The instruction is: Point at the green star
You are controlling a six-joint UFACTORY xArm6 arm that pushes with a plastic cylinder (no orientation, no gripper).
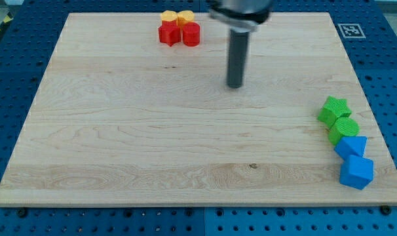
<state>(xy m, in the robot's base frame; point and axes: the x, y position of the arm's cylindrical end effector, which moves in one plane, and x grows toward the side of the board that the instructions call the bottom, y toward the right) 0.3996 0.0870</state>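
The green star (333,109) lies near the board's right edge, at the top of a column of blocks. Just below it sits a round green block (343,130), touching it. My tip (234,85) stands on the board in the upper middle, far to the left of and a little above the green star, touching no block. The rod rises from it to the arm's dark end at the view's top.
Below the green blocks lie a blue block (352,146) and a blue cube (356,172). At the top stand a red star (168,33), a red round block (190,34) and two yellow blocks (177,17). The wooden board (120,131) lies on a blue pegboard.
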